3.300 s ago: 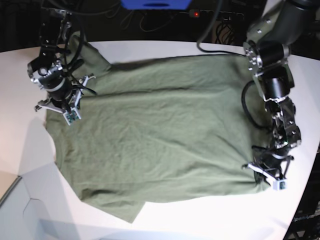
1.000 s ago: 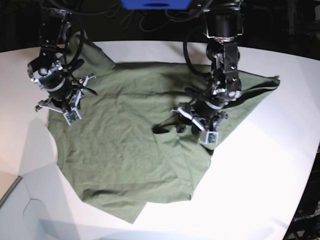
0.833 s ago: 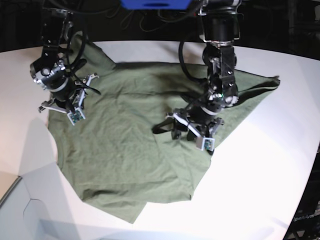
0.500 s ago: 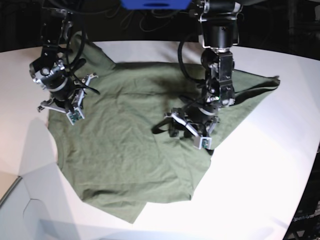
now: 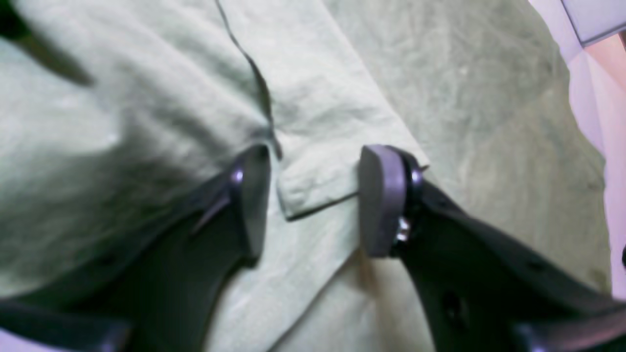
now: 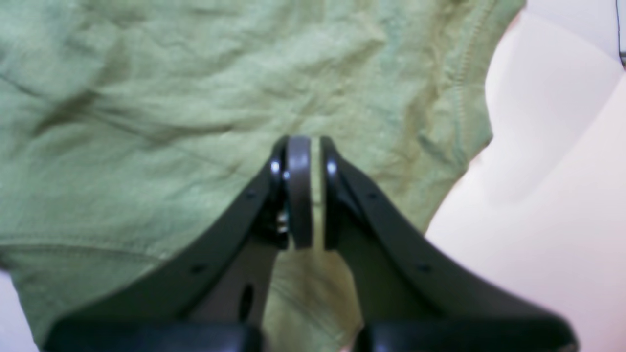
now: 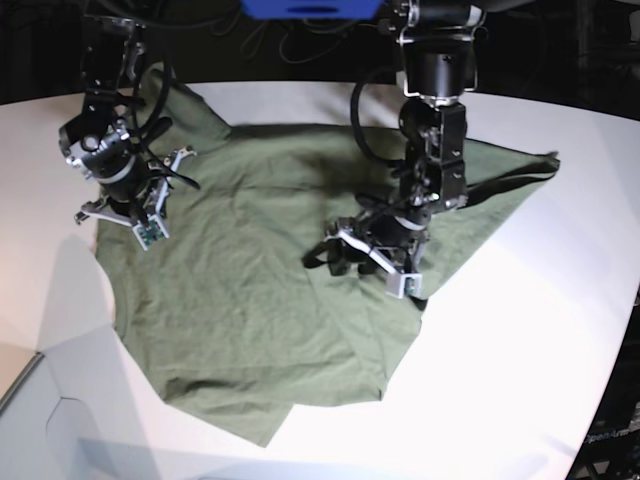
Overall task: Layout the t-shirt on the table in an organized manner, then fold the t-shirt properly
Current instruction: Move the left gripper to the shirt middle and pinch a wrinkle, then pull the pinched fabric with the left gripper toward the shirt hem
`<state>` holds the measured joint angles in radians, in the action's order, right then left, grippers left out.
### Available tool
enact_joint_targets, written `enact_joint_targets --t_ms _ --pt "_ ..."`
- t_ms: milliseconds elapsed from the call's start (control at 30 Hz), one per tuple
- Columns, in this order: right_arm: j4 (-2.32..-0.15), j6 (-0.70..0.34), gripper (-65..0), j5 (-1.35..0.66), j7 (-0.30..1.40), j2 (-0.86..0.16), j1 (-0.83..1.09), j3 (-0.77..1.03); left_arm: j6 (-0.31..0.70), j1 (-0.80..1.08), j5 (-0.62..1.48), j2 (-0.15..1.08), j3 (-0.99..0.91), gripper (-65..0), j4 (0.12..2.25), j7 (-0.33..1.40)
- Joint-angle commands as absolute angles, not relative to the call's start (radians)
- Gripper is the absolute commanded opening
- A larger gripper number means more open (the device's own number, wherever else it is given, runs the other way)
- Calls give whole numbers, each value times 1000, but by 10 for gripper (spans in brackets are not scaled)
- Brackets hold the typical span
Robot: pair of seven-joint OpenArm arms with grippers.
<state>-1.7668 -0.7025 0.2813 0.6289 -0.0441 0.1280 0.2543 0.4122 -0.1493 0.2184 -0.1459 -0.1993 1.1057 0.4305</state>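
The left gripper (image 5: 313, 200), jaws apart, straddles the folded corner of the t-shirt (image 7: 250, 270) mid-table (image 7: 520, 330); the right gripper (image 6: 305, 190) hovers shut and empty above the cloth near the far-left edge.

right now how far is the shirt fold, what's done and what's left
Done: the t-shirt lies spread on the table, one side flap folded in toward the middle. In hand: the left gripper stands open over that flap's corner; the right gripper is shut and empty above the cloth near the opposite edge. Left: the other side and lower folds; a bottom corner sticks out.
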Motion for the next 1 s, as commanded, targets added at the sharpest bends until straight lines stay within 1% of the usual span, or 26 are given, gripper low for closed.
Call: enact_joint_targets --t_ms 0,200,333,533,600,633,667,733,867,967 --pt "-1782 -698 -623 274 611 -50 117 255 424 -170 236 -157 -176 -357 1119 415" --pt "-1782 -698 -623 274 611 -50 117 255 423 -185 236 -157 -147 -366 1115 415" --pt "-1782 -698 -623 274 613 -50 119 255 424 -189 268 -157 -153 -455 1102 415" --pt "-1761 -698 -623 274 611 -50 119 255 423 -205 349 -157 -148 -527 1099 415" --pt "-1742 -698 -623 274 611 -50 116 255 418 -209 349 -157 -150 -593 1099 415" --pt "-1736 -698 -623 274 611 -50 116 255 418 -209 348 -157 -150 -641 1099 415" --pt "-1732 -698 -623 274 611 -50 116 255 418 -211 346 -156 -150 -650 1099 415" --pt "-1730 -698 -623 274 610 -50 116 255 417 -213 351 -140 -150 -640 1099 415" --pt "-1733 -698 -623 274 610 -50 111 255 417 -232 354 -128 -157 -649 1112 415" --pt "-1738 -698 -623 274 610 -50 110 257 417 -271 355 -77 -189 -649 1148 415"
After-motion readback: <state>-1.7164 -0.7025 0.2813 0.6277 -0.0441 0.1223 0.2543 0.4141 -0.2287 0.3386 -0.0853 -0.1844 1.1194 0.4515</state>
